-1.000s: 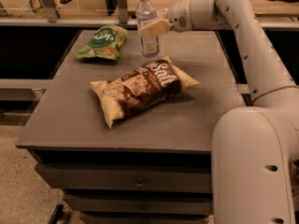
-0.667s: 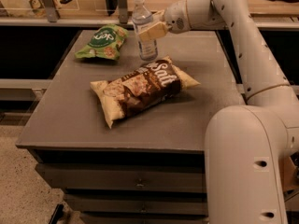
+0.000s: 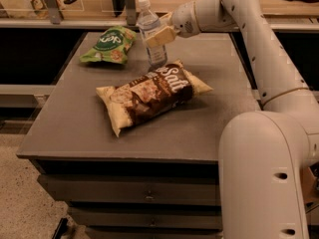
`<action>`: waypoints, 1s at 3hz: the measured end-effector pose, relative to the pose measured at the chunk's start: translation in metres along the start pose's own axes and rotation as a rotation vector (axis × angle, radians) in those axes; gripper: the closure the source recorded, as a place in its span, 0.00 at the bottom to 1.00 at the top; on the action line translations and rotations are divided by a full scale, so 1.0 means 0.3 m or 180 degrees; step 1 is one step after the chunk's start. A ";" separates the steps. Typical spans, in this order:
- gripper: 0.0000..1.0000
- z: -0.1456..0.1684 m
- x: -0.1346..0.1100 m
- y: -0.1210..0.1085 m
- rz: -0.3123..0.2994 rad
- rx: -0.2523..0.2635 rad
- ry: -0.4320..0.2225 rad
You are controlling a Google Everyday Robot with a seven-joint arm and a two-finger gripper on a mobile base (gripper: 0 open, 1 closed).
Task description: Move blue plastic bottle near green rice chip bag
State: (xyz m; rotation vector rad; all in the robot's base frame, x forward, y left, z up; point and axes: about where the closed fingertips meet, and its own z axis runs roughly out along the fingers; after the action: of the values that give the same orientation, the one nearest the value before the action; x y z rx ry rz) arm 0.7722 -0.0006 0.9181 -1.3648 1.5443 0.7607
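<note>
The blue plastic bottle (image 3: 152,34) is clear with a white cap and tilts to the left at the back middle of the grey table (image 3: 89,133). My gripper (image 3: 159,33) reaches in from the right and is shut on the bottle's middle, one tan finger (image 3: 161,36) across its front. The green rice chip bag (image 3: 109,44) lies flat at the back left of the table, a short gap to the left of the bottle.
A large brown-and-cream "Salt" bag (image 3: 152,93) lies across the table's middle, just in front of the bottle. My white arm (image 3: 259,54) arcs over the table's right side. A shelf rail (image 3: 75,21) runs behind the table.
The gripper and bottle have moved slightly left, closer to the green bag. The bags have not moved.
</note>
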 end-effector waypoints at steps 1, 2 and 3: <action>1.00 0.000 0.011 0.000 0.0059 0.0164 -0.0154; 1.00 0.047 0.017 0.019 0.0225 0.0311 -0.0366; 1.00 0.096 0.007 0.057 0.0340 0.0316 -0.0526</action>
State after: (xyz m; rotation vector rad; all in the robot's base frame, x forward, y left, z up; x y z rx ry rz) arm 0.7622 0.0276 0.9027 -1.1257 1.5123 0.8297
